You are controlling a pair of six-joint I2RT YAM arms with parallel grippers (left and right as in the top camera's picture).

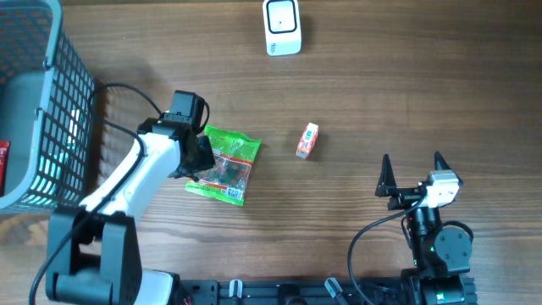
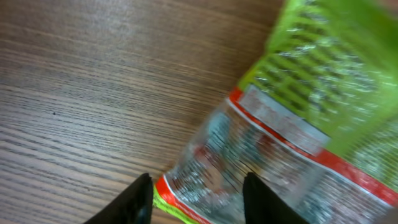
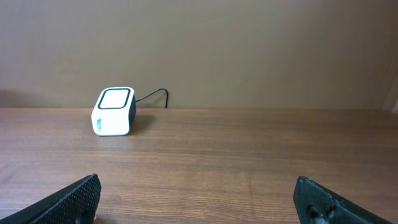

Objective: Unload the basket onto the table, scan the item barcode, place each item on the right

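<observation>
Overhead: the green packet lies left of centre on the table, with the left fingers at its left edge and the scanner far. Left wrist: those fingers stand apart astride its clear end; pinch squarely before lifting. Right wrist: the right fingers are spread wide and empty.

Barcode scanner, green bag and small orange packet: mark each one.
barcode scanner [image 1: 282, 19], overhead view, on its white top face.
green bag [image 1: 230, 152], overhead view, on its green upper part.
small orange packet [image 1: 307, 141], overhead view, on its middle.
</observation>
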